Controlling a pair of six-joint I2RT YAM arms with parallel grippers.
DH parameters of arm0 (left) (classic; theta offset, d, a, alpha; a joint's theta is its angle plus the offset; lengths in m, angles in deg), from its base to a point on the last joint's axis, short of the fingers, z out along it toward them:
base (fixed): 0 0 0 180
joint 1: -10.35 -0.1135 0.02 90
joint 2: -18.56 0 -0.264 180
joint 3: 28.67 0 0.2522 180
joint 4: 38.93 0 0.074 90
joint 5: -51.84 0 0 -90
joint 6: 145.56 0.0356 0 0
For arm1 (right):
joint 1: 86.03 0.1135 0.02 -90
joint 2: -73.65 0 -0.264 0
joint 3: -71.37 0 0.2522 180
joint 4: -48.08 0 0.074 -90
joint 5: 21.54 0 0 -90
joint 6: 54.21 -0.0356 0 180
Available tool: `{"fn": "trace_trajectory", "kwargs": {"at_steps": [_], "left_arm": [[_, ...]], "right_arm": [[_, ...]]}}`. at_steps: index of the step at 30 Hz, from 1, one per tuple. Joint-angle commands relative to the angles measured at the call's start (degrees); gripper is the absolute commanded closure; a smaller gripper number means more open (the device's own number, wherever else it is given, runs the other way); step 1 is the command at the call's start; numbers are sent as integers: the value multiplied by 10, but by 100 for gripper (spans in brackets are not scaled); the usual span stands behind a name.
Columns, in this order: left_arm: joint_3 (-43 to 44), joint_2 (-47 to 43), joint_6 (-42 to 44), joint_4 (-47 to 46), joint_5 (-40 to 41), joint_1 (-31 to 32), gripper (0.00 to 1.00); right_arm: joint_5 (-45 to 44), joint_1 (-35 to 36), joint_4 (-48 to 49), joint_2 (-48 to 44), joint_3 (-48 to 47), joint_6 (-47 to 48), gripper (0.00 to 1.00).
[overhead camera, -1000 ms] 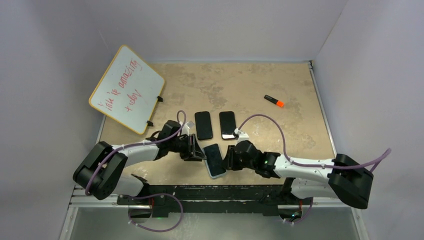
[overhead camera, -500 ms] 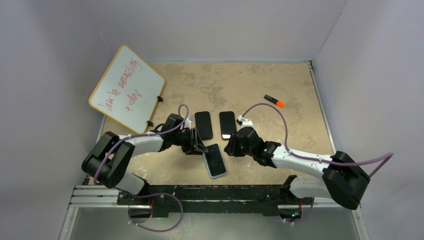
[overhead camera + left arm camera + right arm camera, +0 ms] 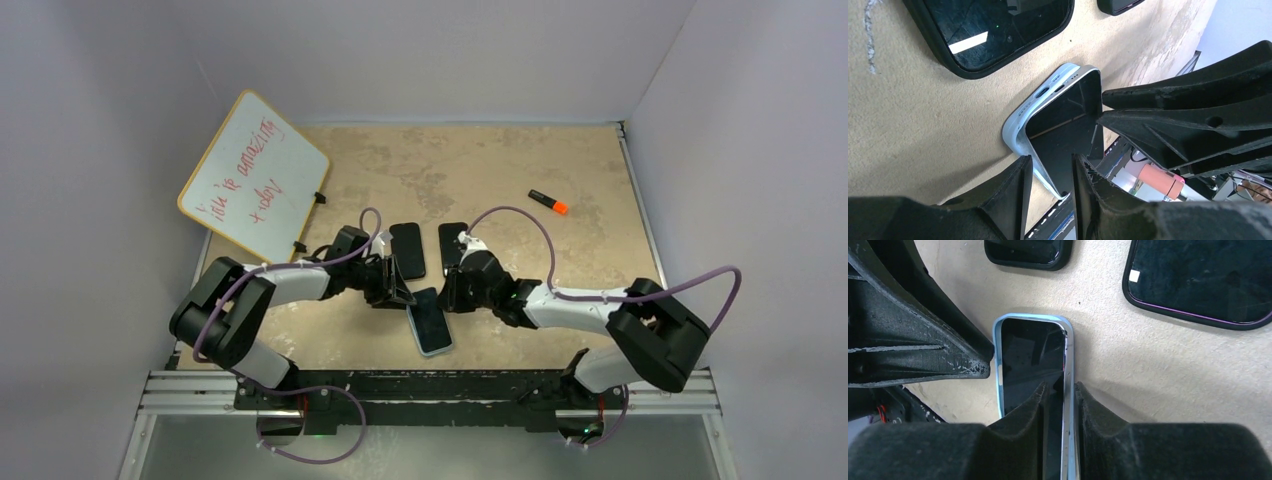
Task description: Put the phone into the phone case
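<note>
Both arms have moved to the upper end of the phone point(image 3: 430, 322), lying lower centre on the bench point(image 3: 520, 170). The left pincer point(image 3: 1050, 162) is part open at the rim of the blue phone case point(image 3: 1018, 122), and the right pincer is closing around the rim. The phone looks almost seated.

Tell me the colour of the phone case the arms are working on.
The phone case is light blue, clearest in the right wrist view.

Left gripper point(image 3: 397, 292) and right gripper point(image 3: 452, 297) flank the phone point(image 3: 431, 324), seemingly touching it; 2 dark phones point(image 3: 407, 250) beyond.
</note>
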Motion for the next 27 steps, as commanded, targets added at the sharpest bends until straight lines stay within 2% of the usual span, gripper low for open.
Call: {"fn": "trace_trajectory", "kwargs": {"at_steps": [1,6,14,19,24,26,27], "left_arm": [[16,21,34,11,23,-2,64],[21,26,46,27,30,-1,64],[33,7,60,73,30,-1,64],[28,7,61,80,35,-1,64],[45,-20,74,134,69,-1,64],[49,-31,74,145,70,1,64],[50,-35,73,148,70,1,64]], "right_arm": [[45,-3,48,14,-17,12,78],[72,-4,63,34,-33,22,89],[101,-4,74,55,-34,10,97],[105,-3,70,81,-33,-6,96],[117,-3,58,85,-22,-32,92],[108,-4,43,73,-28,-36,88],[100,-3,31,65,-32,-37,83]]}}
